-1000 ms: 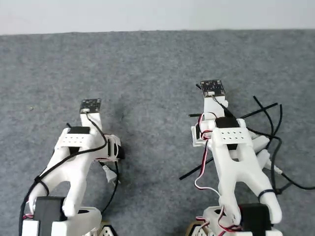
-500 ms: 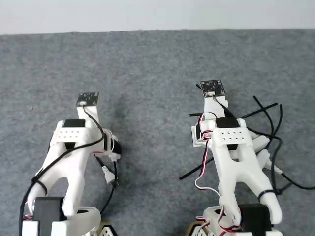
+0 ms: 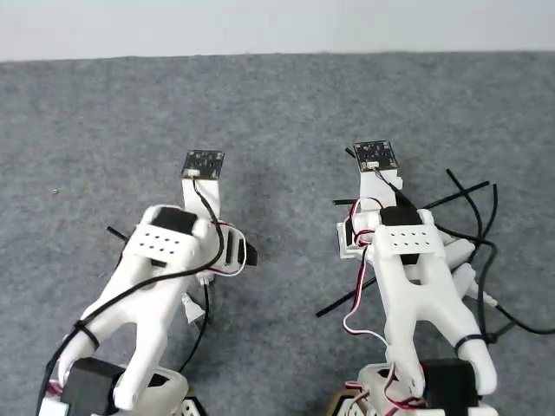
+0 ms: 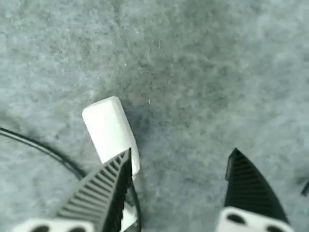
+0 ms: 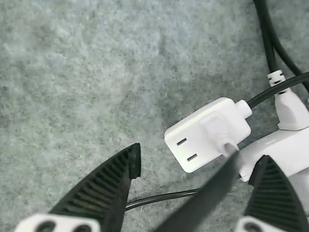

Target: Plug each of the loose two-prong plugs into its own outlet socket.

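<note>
A white outlet socket with two slots lies on the grey carpet, a black cord leaving its far end. My right gripper hangs open just above it, fingers either side. A second white plug lies beside the socket, on a black cord. In the left wrist view a white plug body lies flat with a black cord running off it. My left gripper is open, one finger over the plug's near end. From above, the left arm and right arm cover these pieces.
Several black cords tangle on the carpet to the right of the right arm. A white plug part peeks out at that arm's right side. The grey carpet stretches open towards the far wall.
The left arm has swung to the right and a little forward across the carpet. The right arm has stayed where it was.
</note>
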Controlling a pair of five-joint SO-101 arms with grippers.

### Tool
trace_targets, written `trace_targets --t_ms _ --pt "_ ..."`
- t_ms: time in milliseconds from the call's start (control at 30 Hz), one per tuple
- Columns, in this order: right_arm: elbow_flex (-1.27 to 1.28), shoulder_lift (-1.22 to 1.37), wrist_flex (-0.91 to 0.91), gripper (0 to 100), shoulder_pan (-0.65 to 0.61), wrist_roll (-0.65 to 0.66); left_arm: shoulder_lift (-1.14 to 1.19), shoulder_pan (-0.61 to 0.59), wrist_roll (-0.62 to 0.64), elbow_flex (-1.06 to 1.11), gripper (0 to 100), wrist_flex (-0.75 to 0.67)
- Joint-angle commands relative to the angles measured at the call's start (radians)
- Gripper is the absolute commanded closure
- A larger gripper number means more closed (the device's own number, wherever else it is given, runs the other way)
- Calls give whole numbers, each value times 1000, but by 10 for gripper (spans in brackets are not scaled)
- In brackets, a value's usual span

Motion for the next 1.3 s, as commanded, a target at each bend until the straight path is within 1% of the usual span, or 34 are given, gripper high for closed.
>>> trace_targets --t_ms 0,67,167,233,267,400,467,533,600,933,1000,1100,1200,1267 --pt "-11 -5 -18 645 -7 11 -35 12 52 76 723 -155" --pt "-11 -5 -18 645 -8 11 -35 12 49 114 777 -196" --pt "-11 -5 -18 645 -8 11 -35 6 48 142 885 -218" --pt "-11 -5 -18 645 -8 11 -35 -31 48 156 929 -216" --pt "-11 -5 -16 645 -7 11 -35 -52 48 162 935 -216" --pt "-11 -5 -16 645 -8 11 -37 -170 38 188 921 -215" --pt "-11 -5 -16 645 -8 11 -37 -206 -20 209 915 -219" --pt "-11 -5 -16 645 -8 11 -37 -216 -80 231 916 -218" --pt "-11 -5 -18 645 -8 11 -37 -219 -106 240 916 -215" --pt "-11 -5 -18 645 -8 11 -37 -222 -110 237 915 -206" --pt "-11 -5 -16 645 -10 11 -38 -222 -110 234 885 -193" --pt "-15 -21 -10 645 -16 3 -48 -224 -110 232 797 -193" --pt "-20 -85 -4 665 -73 3 -51 -226 -110 199 741 -181" --pt "-11 -177 8 709 -127 3 -86 -245 -112 133 739 -110"
